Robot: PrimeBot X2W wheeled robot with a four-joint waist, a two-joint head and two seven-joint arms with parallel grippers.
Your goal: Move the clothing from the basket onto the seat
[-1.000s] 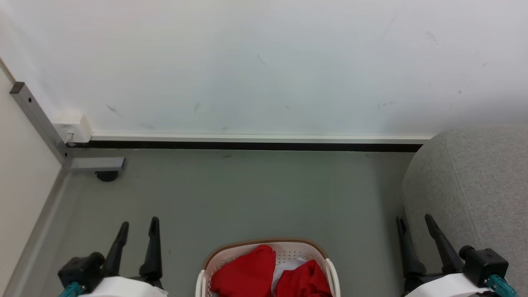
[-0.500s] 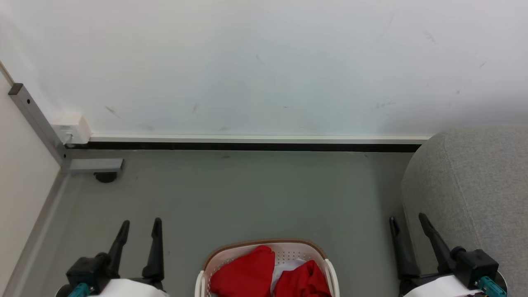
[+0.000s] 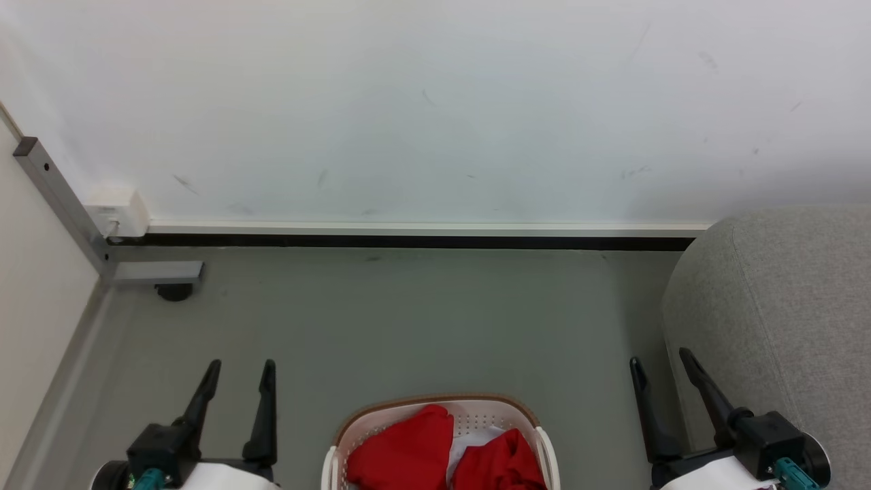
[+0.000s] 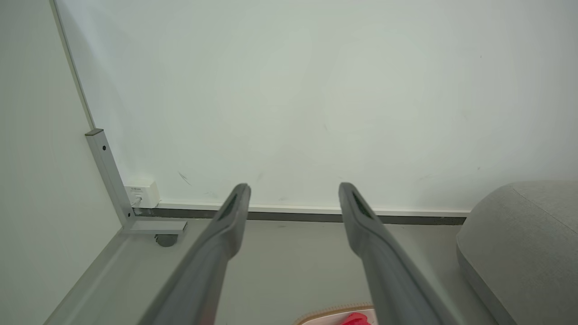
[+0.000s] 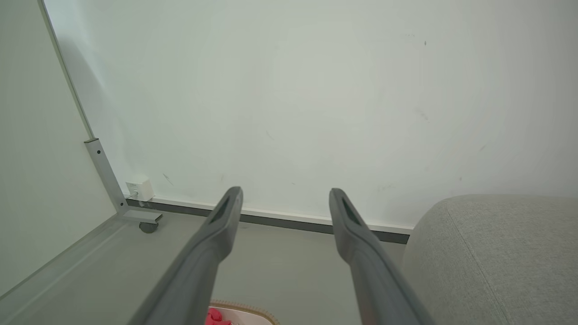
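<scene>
Seemingly open floor beside seat

The left gripper sits at the near left with its two long dark fingers spread wide and empty, pointing toward the far side, and behind them are the black wrist block and a sliver of the pale left forearm. The right gripper mirrors it at the near right, its jaws equally wide with nothing between them. Its fingers lean slightly to the left as they rise from the pale right forearm.
</scene>
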